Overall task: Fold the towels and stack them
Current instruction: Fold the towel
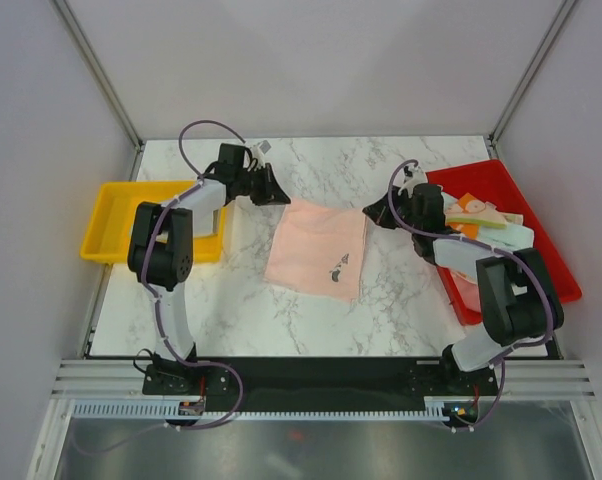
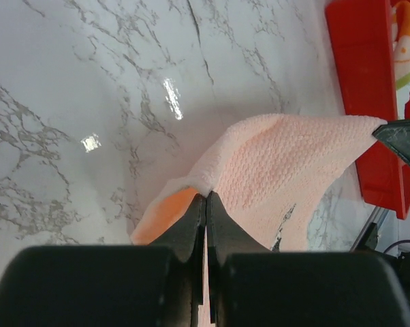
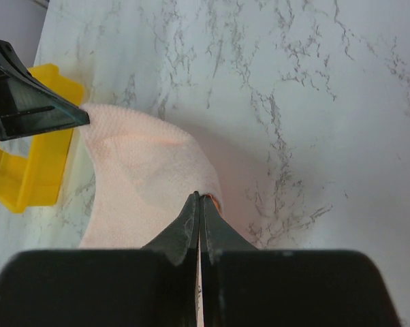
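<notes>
The pale pink towel (image 1: 319, 250), centre frame, has its upper corners pinched in the closed left gripper (image 1: 273, 193) and right gripper (image 1: 374, 215), seemingly for folding.

The pale pink towel (image 2: 287, 157) is matt cloth with a nubbly, waffle-like weave. The table (image 2: 89, 82) is smooth, glossy, white marble-look, throwing glare. The red tray (image 1: 481, 180) at three o'clock and the yellow bin (image 1: 106, 220) at nine o'clock seem smooth, slightly shiny plastic.

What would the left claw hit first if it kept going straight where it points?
Probably the pale pink towel it pinches, which drapes right ahead of the left claw; beyond that, likely the marble table. Depth is hard to judge.
</notes>
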You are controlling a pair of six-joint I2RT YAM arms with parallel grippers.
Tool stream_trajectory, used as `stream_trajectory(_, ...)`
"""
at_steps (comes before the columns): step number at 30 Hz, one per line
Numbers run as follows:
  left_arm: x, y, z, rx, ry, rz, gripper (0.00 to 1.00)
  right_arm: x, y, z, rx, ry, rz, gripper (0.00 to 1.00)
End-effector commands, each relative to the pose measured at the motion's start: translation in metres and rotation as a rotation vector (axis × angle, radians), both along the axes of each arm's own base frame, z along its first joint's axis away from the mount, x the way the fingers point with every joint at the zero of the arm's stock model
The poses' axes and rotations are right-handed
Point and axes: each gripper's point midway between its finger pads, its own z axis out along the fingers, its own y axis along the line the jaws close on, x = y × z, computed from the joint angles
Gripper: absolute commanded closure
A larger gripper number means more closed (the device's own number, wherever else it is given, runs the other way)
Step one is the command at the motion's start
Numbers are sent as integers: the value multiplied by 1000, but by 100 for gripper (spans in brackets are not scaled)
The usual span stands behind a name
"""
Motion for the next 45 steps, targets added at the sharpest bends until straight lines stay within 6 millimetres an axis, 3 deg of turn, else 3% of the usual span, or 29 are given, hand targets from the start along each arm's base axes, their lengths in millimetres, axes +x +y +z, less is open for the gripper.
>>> stream_trajectory(1,1,0,58,-24,-182,-21,98,15,-7,49,-47,-136,-12,100)
stream_trajectory(5,9,-4,47,-27,-153,-46,98,15,-4,25,-58,-47,2,100)
stream_trajectory(6,16,-5,50,-25,-164,-48,98,15,-3,15,-53,-22,5,100)
stream_trajectory(7,22,-4,35,-17,-139,-46,98,17,-2,12,-46,-11,1,100)
stream_trajectory(9,35,-6,33,-14,-143,-46,98,23,-2,-4,-56,24,-9,100)
stream_trajectory(10,39,-5,17,-7,-113,-44,98,31,-4,-2,-61,19,-24,100)
stream_trajectory(12,51,-6,16,-9,-117,-44,98,38,-3,-16,-74,46,-20,100)
stream_trajectory(13,57,-4,14,-6,-116,-37,98,49,-1,-10,-73,28,-17,100)
stream_trajectory(14,60,-3,0,3,-93,-28,97,52,-1,-14,-82,34,-8,100)
stream_trajectory(15,67,-3,3,3,-103,-21,94,57,0,-26,-90,55,0,100)
stream_trajectory(17,75,1,-9,21,-83,8,90,73,2,-21,-92,33,1,94)
stream_trajectory(18,79,2,-8,24,-92,15,80,78,1,-33,-102,57,3,88)
stream_trajectory(19,81,4,-8,33,-90,27,72,90,4,-23,-97,31,9,84)
stream_trajectory(20,85,7,-7,48,-96,47,63,93,2,-32,-104,62,7,79)
stream_trajectory(21,87,8,-4,53,-103,54,52,97,0,-31,-107,64,4,66)
stream_trajectory(22,87,10,-1,60,-108,63,47,106,0,-20,-111,45,-2,61)
stream_trajectory(23,88,14,4,80,-114,81,43,103,-3,-24,-127,84,-9,58)
stream_trajectory(25,89,22,30,110,-155,112,35,106,-12,-10,-165,84,-51,51)
stream_trajectory(27,84,36,36,175,-152,170,28,95,-22,0,-188,125,-86,47)
stream_trajectory(28,80,41,59,185,-181,197,27,90,-27,1,-195,156,-126,45)
stream_trajectory(29,71,50,50,225,-144,232,26,78,-32,4,-203,199,-141,42)
stream_trajectory(32,48,61,68,241,-144,281,25,58,-37,1,-215,259,-160,36)
stream_trajectory(33,31,62,54,252,-102,272,25,53,-38,8,-211,251,-161,36)
stream_trajectory(35,13,58,56,245,-81,279,26,36,-35,6,-204,268,-134,37)
stream_trajectory(36,-1,55,41,245,-37,264,29,28,-32,0,-203,286,-118,39)
stream_trajectory(39,-29,37,28,215,33,219,34,13,-23,-3,-194,309,-74,43)
stream_trajectory(42,-30,29,17,221,42,198,35,11,-23,-9,-200,316,-71,44)
stream_trajectory(44,-13,22,24,181,-2,180,36,18,-18,-10,-191,301,-46,46)
stream_trajectory(45,-7,20,17,182,3,176,38,24,-12,-5,-178,279,-15,47)
